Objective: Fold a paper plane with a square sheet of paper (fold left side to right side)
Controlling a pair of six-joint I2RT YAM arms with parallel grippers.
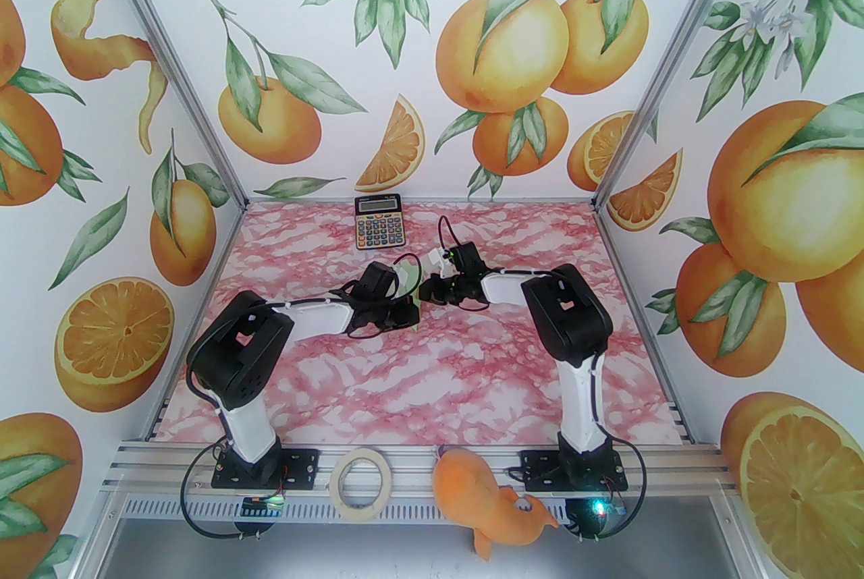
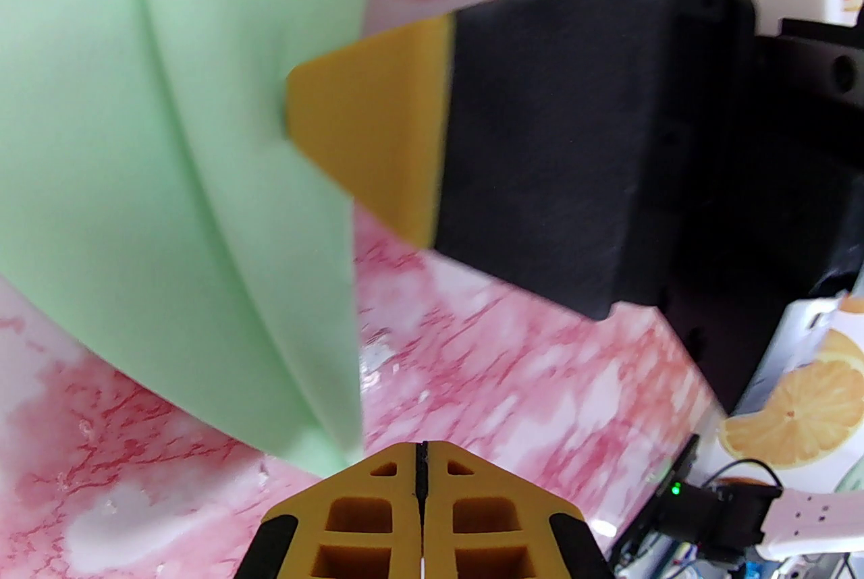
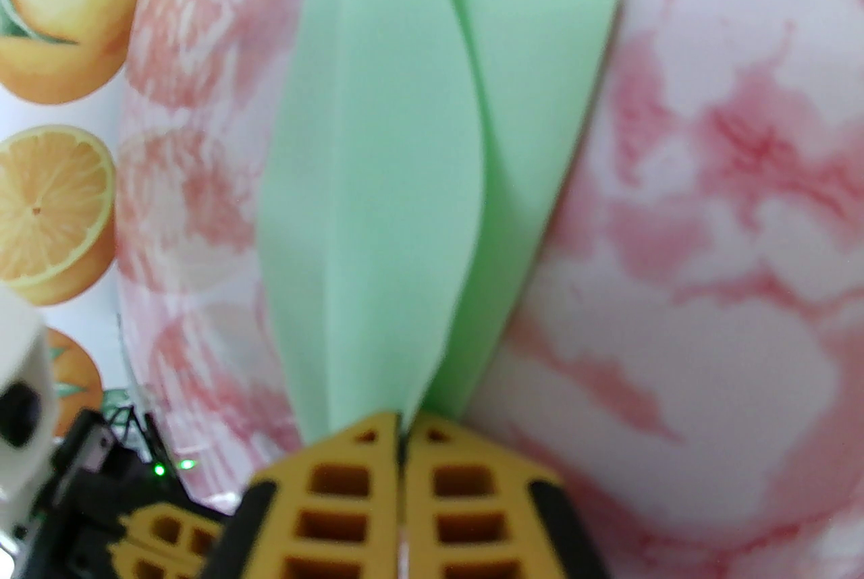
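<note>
The pale green paper [image 3: 398, 158] is folded into a narrow pointed dart shape with layered flaps, lying on the pink marble table [image 1: 432, 374]. My right gripper [image 3: 401, 428] is shut on its pointed end. From the left wrist, a yellow-tipped right finger [image 2: 378, 138] presses on the paper [image 2: 169, 158]. My left gripper [image 2: 422, 461] is shut, and the paper's lower corner ends just left of its tips with no green in the seam. Seen from above, the left gripper [image 1: 413, 318] and right gripper [image 1: 426, 291] meet mid-table at the paper [image 1: 408, 279].
A black-and-orange calculator [image 1: 378, 221] lies at the back of the table. A roll of beige tape [image 1: 336, 482] and an orange plush toy [image 1: 496, 495] rest on the front rail between the arm bases. Printed walls enclose the table on three sides.
</note>
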